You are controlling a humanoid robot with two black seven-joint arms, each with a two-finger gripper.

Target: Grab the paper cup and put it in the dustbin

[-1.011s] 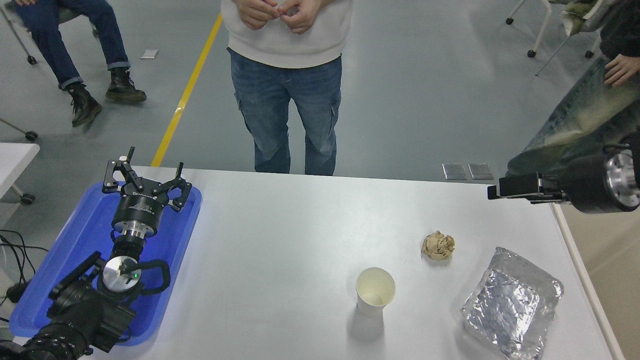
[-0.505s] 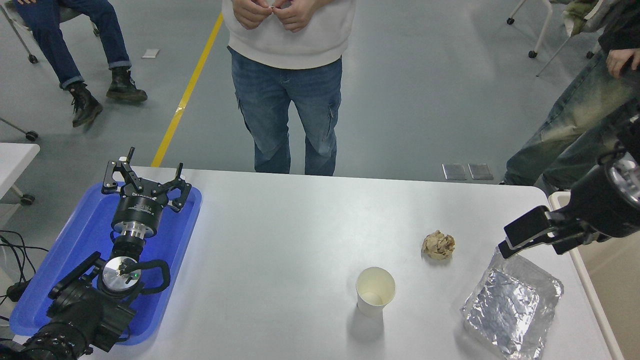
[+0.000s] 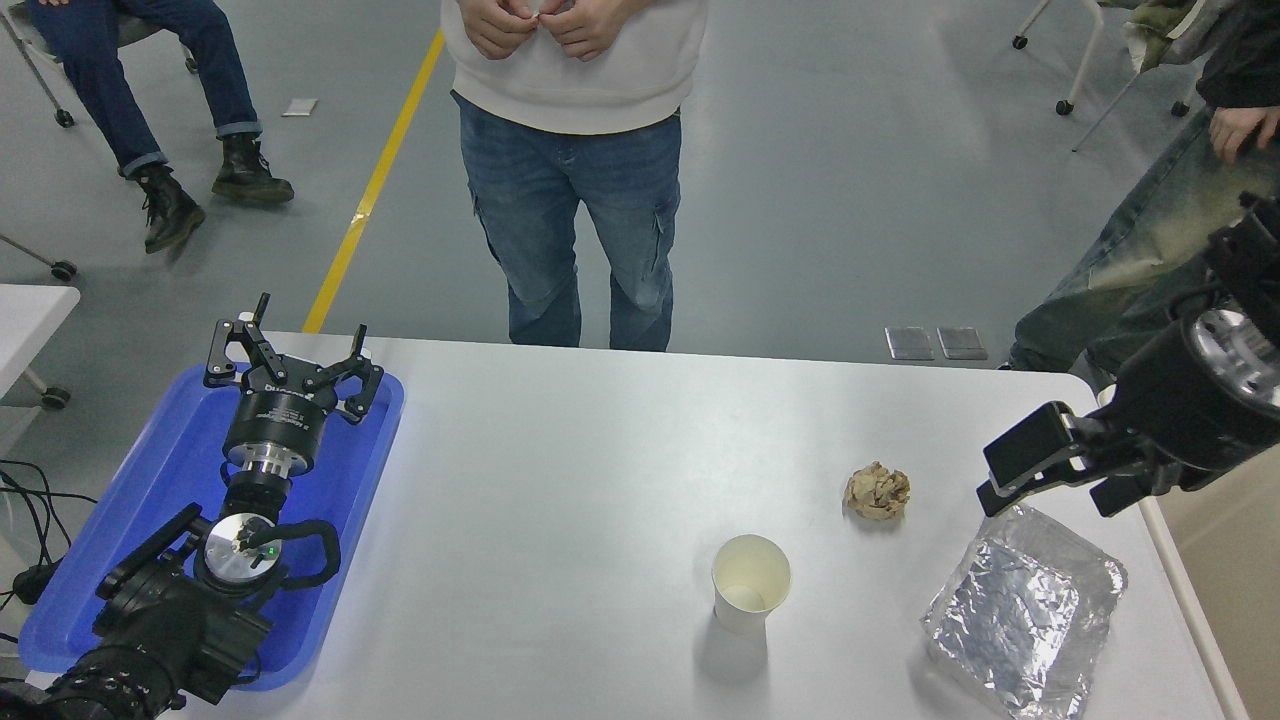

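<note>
still upright near the front of the white table [image 3: 560, 440], the paper cup [image 3: 750, 595] has not moved, mouth up, with nothing touching it. just to its right lies the crinkled foil tray [image 3: 1020, 615], and a little beyond sits the crumpled paper ball [image 3: 877, 492]. what has changed is the right gripper [image 3: 1010, 470]: it has stayed high at the right edge and edged nearer, now hanging above the foil tray's far corner, still well apart from the cup. its fingers are seen end-on, so i cannot tell how wide they stand. that reads as the reach just beginning. the left gripper [image 3: 290, 362] is parked over the blue tray [image 3: 100, 560], fingers spread wide and empty. the dustbin [image 3: 1190, 590] shows only as a beige strip off the table's right edge. a person [image 3: 570, 170] stands at the far side.
</note>
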